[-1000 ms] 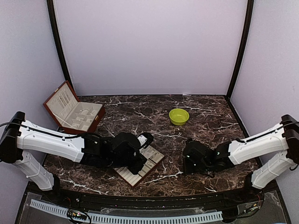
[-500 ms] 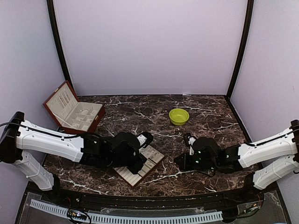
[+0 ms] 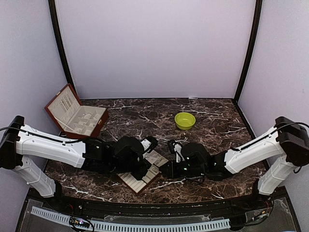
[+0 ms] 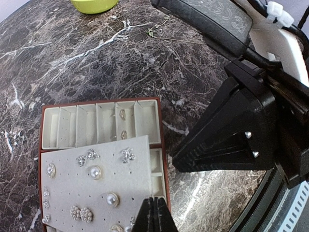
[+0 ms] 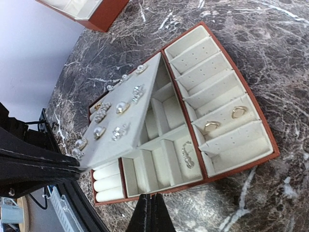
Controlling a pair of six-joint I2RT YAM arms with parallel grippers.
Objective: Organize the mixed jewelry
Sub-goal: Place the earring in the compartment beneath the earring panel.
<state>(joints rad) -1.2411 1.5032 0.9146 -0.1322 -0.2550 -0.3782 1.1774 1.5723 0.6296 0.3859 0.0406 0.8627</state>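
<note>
1. The mixed jewelry (image 5: 119, 107) is all in the compartment tray (image 5: 166, 162), which lies on the near middle of the marble table (image 3: 145, 116), between my two wrists.
2. Most pieces are studs pinned on a cream stud panel (image 5: 145, 96). I see two plain pearl studs (image 4: 94, 171) clearly, and several sparkling ones. The smallest ones I cannot count.
3. Two gold hoops (image 5: 211, 126) sit in one of the long compartments, and one silvery chain piece (image 5: 187, 154) lies in a small square compartment.
4. The panel stands tilted over the tray and hides some compartments under it. Three padded rolls show at one end of the tray.
5. The left gripper (image 4: 154, 205) has its fingers pressed together, and as far as I see they pinch the panel's corner.
6. The right gripper (image 5: 152, 203) is closed with nothing in it, above the tray's rim. Its black body fills the right side of the left wrist view.
7. From the top camera, both wrists cover most of the tray.
8. One round, smooth green bowl (image 3: 185, 120) stands further back, well apart.
9. One reddish-brown box (image 3: 77, 116) is open at the far left, with a cream lining.
</note>
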